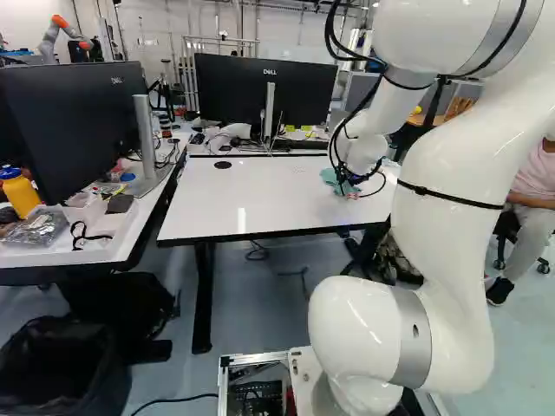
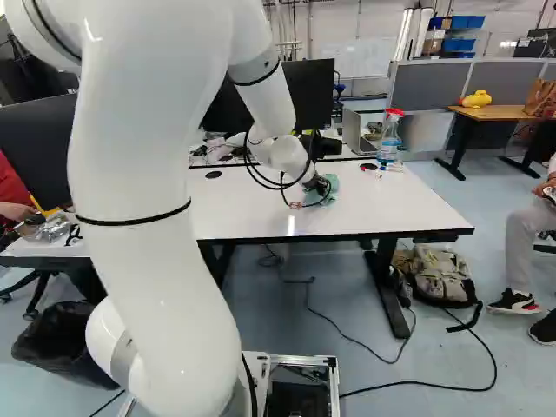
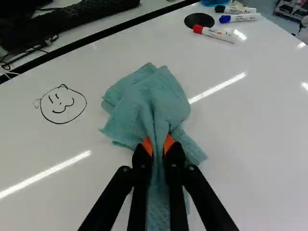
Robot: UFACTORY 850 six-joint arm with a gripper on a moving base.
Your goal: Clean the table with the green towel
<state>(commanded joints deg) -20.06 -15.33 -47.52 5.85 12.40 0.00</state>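
Wrist view: clamping a crumpled green cloth towel (image 3: 149,101) between both orange pads (image 3: 147,146) of the black two-fingered gripper (image 2: 322,186), with folds spread on the glossy white surface (image 3: 250,120). To one side of the towel, note a smiling face drawn in black (image 3: 63,112); farther ahead, three capped white markers (image 3: 219,35) near a round black disc (image 3: 199,19).

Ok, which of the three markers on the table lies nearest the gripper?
The red-capped marker, beside the round black disc. The blue-capped marker and the black-capped marker both lie farther from the gripper.
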